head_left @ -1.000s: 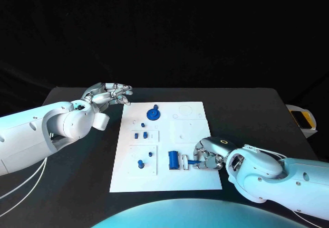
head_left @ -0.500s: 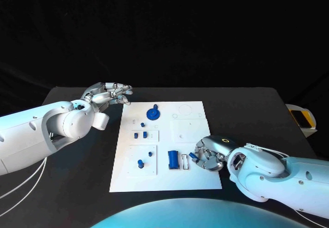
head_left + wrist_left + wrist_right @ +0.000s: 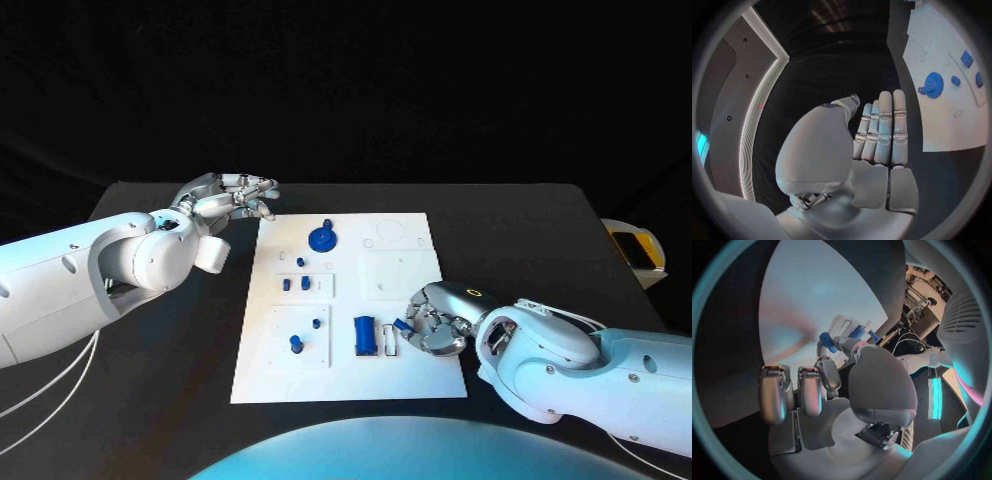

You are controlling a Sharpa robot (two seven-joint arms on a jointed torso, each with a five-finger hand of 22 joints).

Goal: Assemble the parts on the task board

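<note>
We are seeing the white task board lying in the middle of the black table, with blue parts standing on it, among them a round blue disc near its far edge and a blue block near its near edge. Our right hand is reaching over the board's near right part, pinching a small blue part between thumb and fingertips just beside the blue block. Our left hand is hovering over the table beside the board's far left corner, holding nothing, its fingers lying straight and close together.
</note>
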